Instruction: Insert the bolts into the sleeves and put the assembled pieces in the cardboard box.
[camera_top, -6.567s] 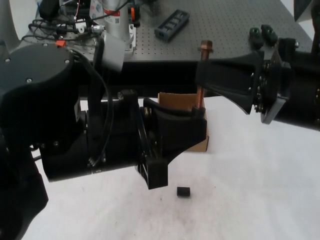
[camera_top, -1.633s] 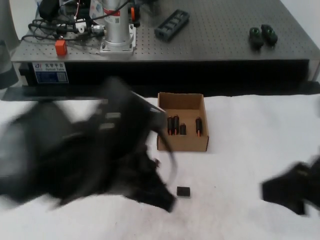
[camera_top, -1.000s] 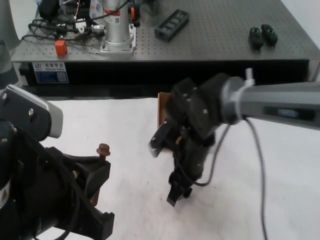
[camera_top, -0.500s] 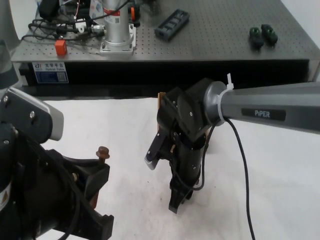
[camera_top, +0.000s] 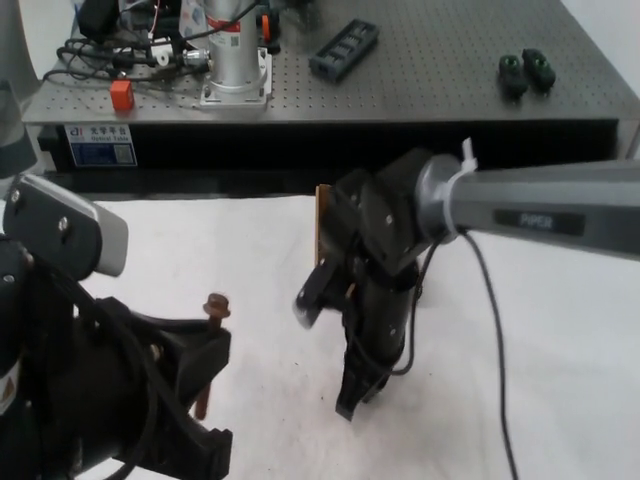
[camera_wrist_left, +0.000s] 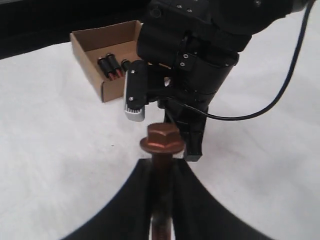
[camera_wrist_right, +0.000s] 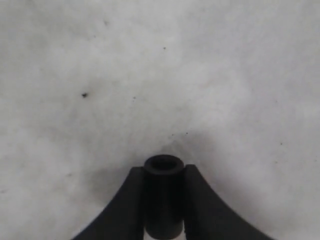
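Observation:
A copper bolt (camera_wrist_left: 161, 141) with a hex head stands upright in my left gripper (camera_wrist_left: 161, 170), which is shut on its shaft; it is at the near left of the white cloth (camera_top: 215, 305). My right gripper (camera_wrist_right: 164, 172) points down at the cloth and is shut on a short black sleeve (camera_wrist_right: 164, 195), bore facing up. From above, that gripper (camera_top: 352, 400) hangs just in front of the cardboard box (camera_top: 322, 215), and its arm hides most of the box. The box (camera_wrist_left: 100, 45) holds several assembled pieces (camera_wrist_left: 111, 67).
White cloth (camera_top: 540, 350) covers the bench on either side. A grey perforated table (camera_top: 430, 80) with a black tray (camera_top: 343, 47), cables and two dark knobs (camera_top: 525, 70) stands behind. The right arm's wrist (camera_wrist_left: 195, 65) is close beyond the bolt.
The sleeve that lay loose on the cloth is now in the right gripper. Over the last second the left arm's bolt edged slightly right and the right wrist shifted a little.

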